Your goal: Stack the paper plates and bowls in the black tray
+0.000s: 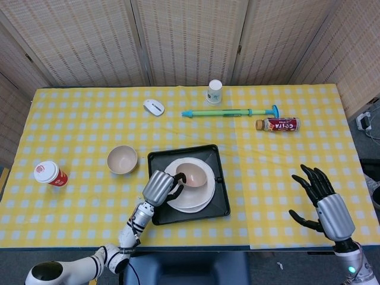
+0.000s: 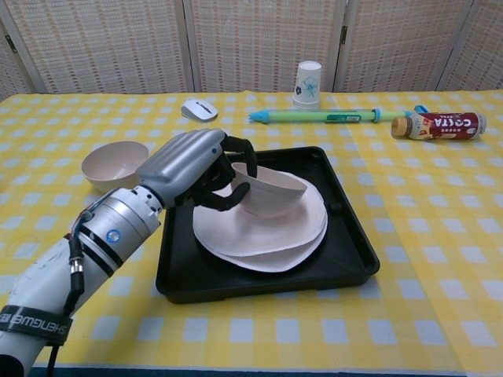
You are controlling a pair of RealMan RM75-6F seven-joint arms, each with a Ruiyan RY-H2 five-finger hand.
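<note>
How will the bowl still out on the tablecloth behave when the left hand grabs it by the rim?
The spare bowl looks thin-walled paper, so probably light, and its rim may flex under a pinch. Standing upright on a narrower base, it could slide or tip if nudged.

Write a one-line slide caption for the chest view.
Left robot hand holds a beige paper bowl over white paper plates stacked in the black plastic tray.

Woven folding screen [image 1: 190,41] behind table [image 1: 77,119]; yellow-checked cloth; even indoor light
</note>
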